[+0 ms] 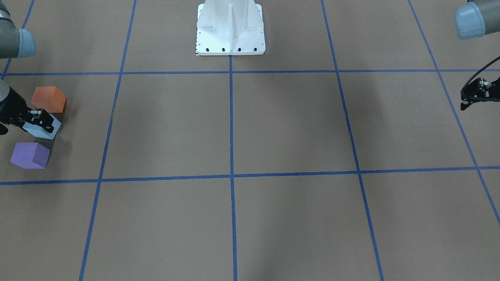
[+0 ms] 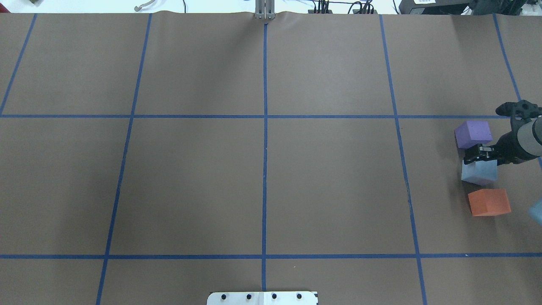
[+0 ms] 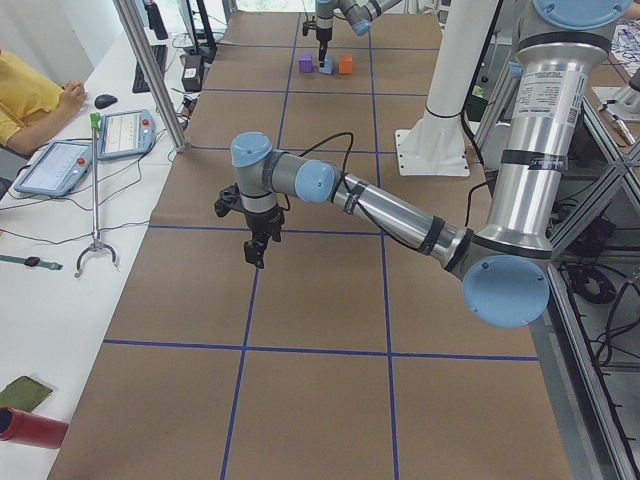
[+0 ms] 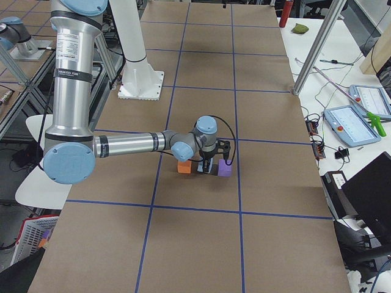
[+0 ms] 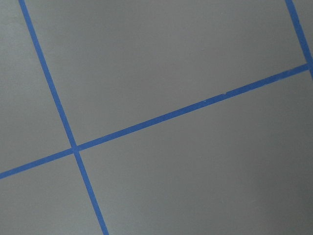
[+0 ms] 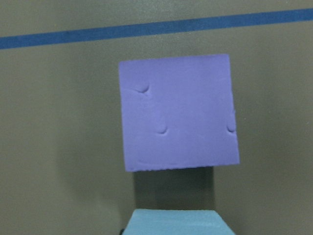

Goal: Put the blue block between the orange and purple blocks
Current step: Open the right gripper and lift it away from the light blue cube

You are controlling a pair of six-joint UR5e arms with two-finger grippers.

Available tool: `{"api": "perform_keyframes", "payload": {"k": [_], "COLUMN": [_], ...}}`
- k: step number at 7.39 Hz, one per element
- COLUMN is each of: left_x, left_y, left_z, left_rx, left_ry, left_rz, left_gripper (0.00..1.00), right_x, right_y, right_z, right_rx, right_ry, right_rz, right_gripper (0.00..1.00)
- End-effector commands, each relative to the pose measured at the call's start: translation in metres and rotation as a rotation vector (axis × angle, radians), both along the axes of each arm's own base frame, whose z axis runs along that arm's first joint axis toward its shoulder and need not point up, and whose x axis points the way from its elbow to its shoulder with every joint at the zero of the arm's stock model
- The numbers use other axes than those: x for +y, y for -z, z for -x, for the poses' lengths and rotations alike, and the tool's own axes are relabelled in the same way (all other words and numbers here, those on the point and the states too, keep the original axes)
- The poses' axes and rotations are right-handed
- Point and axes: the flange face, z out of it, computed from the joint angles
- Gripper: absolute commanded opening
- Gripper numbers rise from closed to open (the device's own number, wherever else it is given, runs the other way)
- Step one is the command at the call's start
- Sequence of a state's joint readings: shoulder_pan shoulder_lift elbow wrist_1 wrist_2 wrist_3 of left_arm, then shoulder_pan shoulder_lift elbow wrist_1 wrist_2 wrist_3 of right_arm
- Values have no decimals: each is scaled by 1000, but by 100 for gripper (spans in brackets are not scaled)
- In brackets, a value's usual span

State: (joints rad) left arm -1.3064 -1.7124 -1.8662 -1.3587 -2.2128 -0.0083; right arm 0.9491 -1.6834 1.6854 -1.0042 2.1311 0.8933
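The blue block (image 1: 42, 131) sits between the orange block (image 1: 49, 99) and the purple block (image 1: 30, 155) near the table's edge on my right side. In the overhead view the blue block (image 2: 479, 172) lies in line between the purple block (image 2: 473, 133) and the orange block (image 2: 489, 202). My right gripper (image 1: 39, 120) is opening at the blue block's top, low over the table. The right wrist view shows the purple block (image 6: 178, 112) ahead and the blue block's edge (image 6: 176, 223) at the bottom. My left gripper (image 1: 463, 102) hangs empty over bare table, its fingers wide apart.
The white robot base (image 1: 230, 29) stands at the middle of the table's robot side. Blue tape lines (image 2: 265, 127) divide the brown table into squares. The left wrist view shows only bare table and a tape crossing (image 5: 74, 148).
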Motion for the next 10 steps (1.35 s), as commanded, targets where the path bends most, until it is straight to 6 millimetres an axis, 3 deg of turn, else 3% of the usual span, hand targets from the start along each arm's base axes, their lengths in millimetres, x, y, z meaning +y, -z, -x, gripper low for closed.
{"api": "perform_keyframes", "payload": {"k": [1, 2, 4, 5, 6, 7, 8, 9, 10], "left_x": [1, -1, 5, 8, 12, 11, 11, 12, 13], "left_y": [2, 1, -11, -15, -34, -69, -96, -107, -108], "left_z": [8, 29, 56, 62, 80, 114, 133, 142, 140], "left_rx": [2, 6, 76, 75, 68, 65, 64, 66, 108], "left_ry": [13, 37, 12, 19, -3, -13, -14, 3, 12], "left_rz": [0, -10, -14, -10, -23, -22, -3, 17, 36], "left_gripper": [100, 100, 100, 100, 100, 100, 100, 100, 100], "right_x": [3, 4, 24, 22, 17, 15, 14, 8, -10], "right_y": [0, 12, 31, 34, 33, 28, 17, 11, 22], "right_z": [-4, -11, -68, -100, -144, -177, -203, -225, -245], "right_rx": [-3, -21, -40, -101, -153, -147, -109, -72, -51], "right_ry": [36, 28, -18, -48, -61, -65, -38, 13, 42], "right_rz": [-40, -55, -91, -60, -76, -88, -105, -111, -112], "right_gripper": [100, 100, 100, 100, 100, 100, 100, 100, 100]}}
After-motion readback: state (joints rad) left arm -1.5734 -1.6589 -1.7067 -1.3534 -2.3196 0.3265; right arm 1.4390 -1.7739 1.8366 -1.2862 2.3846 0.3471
